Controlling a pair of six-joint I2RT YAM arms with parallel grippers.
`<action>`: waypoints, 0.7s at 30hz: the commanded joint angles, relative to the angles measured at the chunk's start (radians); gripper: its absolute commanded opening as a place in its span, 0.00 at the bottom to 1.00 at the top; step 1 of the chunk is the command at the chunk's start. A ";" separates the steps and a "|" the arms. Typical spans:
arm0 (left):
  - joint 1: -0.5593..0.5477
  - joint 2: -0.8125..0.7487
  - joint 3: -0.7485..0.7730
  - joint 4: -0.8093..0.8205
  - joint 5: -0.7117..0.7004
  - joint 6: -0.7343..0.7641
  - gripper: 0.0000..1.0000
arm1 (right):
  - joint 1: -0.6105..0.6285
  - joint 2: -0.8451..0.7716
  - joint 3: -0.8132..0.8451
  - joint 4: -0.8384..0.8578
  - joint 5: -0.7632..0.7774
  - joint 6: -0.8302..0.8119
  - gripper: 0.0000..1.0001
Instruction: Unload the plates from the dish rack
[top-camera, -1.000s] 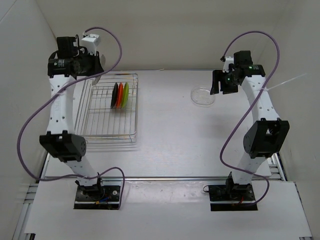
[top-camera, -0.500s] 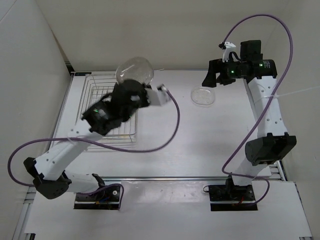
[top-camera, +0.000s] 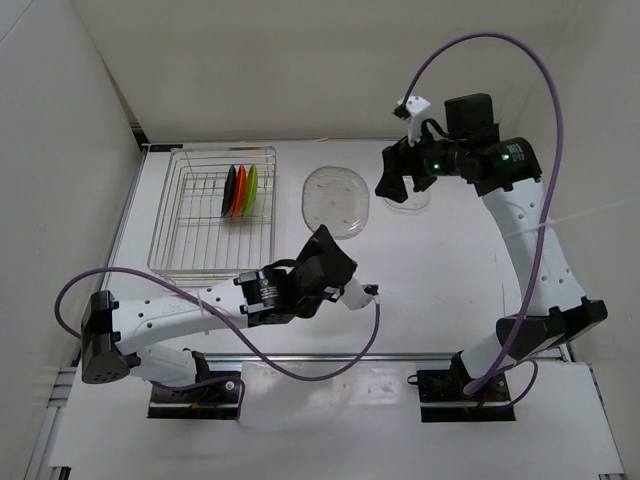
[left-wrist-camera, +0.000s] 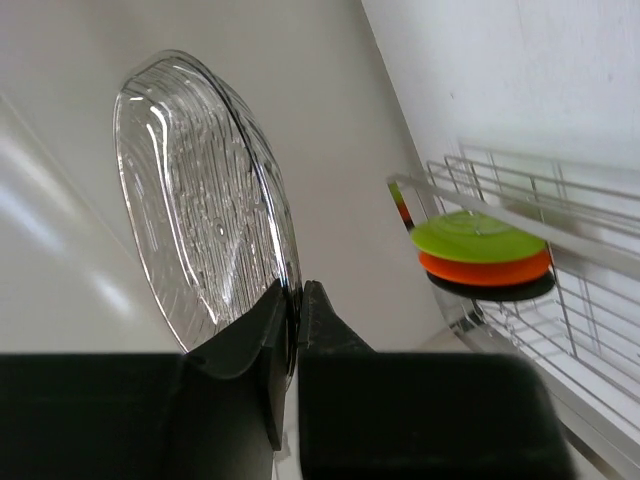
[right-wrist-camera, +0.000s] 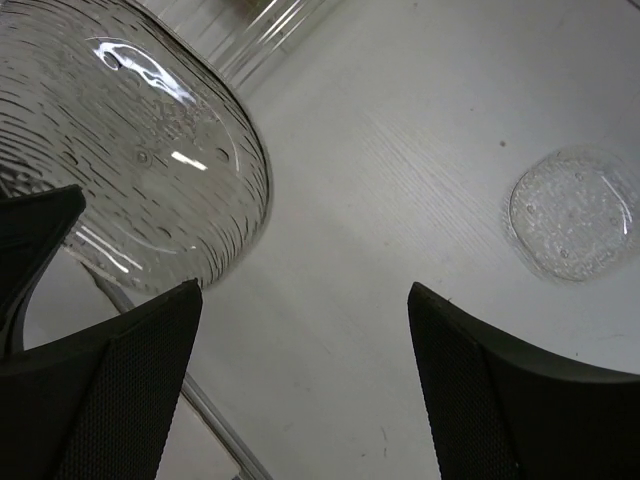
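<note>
I am seeing the left end effector (left-wrist-camera: 295, 300) pinching the rim of a clear plate (top-camera: 337, 200), just right of the rack (top-camera: 273, 225). Coloured plates (top-camera: 240, 190) are standing on edge inside the rack. The right end effector (right-wrist-camera: 300, 292) is hanging wide open, further right of the rack.

- clear plate (left-wrist-camera: 200, 230): see-through, fine wavy ripple lines all over
- other clear plate (right-wrist-camera: 570, 212): also see-through, but speckled with tiny bubbles
- racked ones: black plate (left-wrist-camera: 495, 293), red-orange plate (left-wrist-camera: 490, 270), lime green plate (left-wrist-camera: 470, 238)
- dish rack (top-camera: 190, 240): shiny silver wire grid
- table (top-camera: 430, 270): plain white
- cables (top-camera: 487, 36): purple
</note>
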 joint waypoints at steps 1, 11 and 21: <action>-0.041 0.019 0.079 0.034 -0.015 0.008 0.11 | 0.057 -0.001 -0.030 0.038 0.110 -0.059 0.86; -0.089 0.074 0.145 -0.012 0.013 -0.051 0.11 | 0.109 0.039 -0.039 0.047 0.110 -0.078 0.74; -0.089 0.105 0.165 -0.001 0.013 -0.051 0.11 | 0.127 0.059 -0.049 0.047 0.073 -0.069 0.28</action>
